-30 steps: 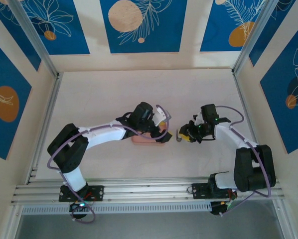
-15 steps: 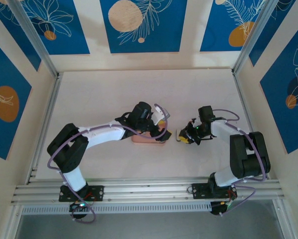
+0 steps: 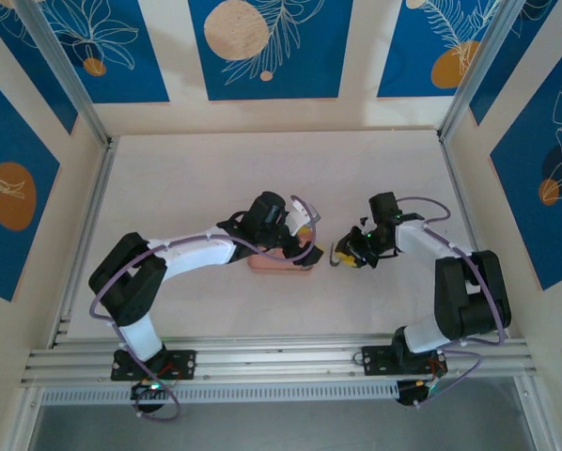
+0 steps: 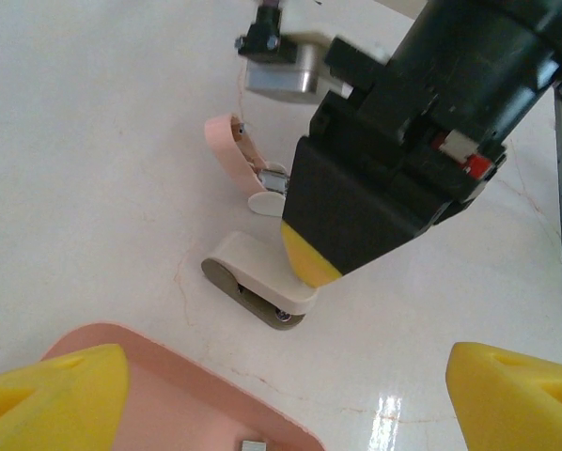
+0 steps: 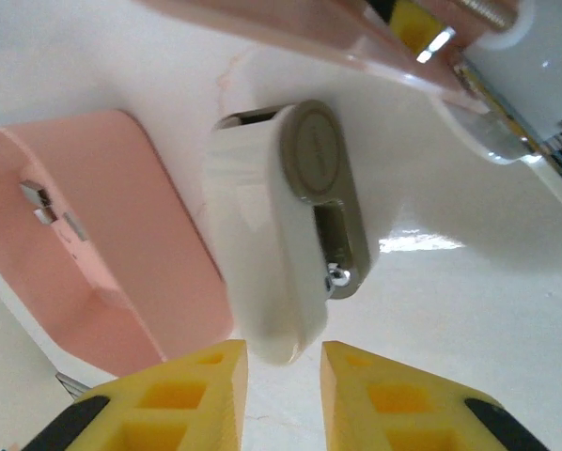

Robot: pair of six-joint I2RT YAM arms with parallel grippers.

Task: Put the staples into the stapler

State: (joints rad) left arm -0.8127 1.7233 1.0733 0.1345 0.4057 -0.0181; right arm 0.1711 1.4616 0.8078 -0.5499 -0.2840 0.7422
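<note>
Pale bench (image 3: 215,178): small white-and-grey stapler (image 4: 257,282) lying beside flat pink tray (image 5: 121,244), which holds tiny grey metal staples (image 5: 37,199). Left claw (image 4: 281,395) spread over tray; right claw (image 5: 283,376) nearly together at stapler, grip unclear. Loading apparently unstarted.

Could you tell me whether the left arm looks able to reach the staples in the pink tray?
Probably yes: the left gripper hangs open just above the pink tray, the staples lie uncovered in it, and the right gripper is off at the stapler.
</note>
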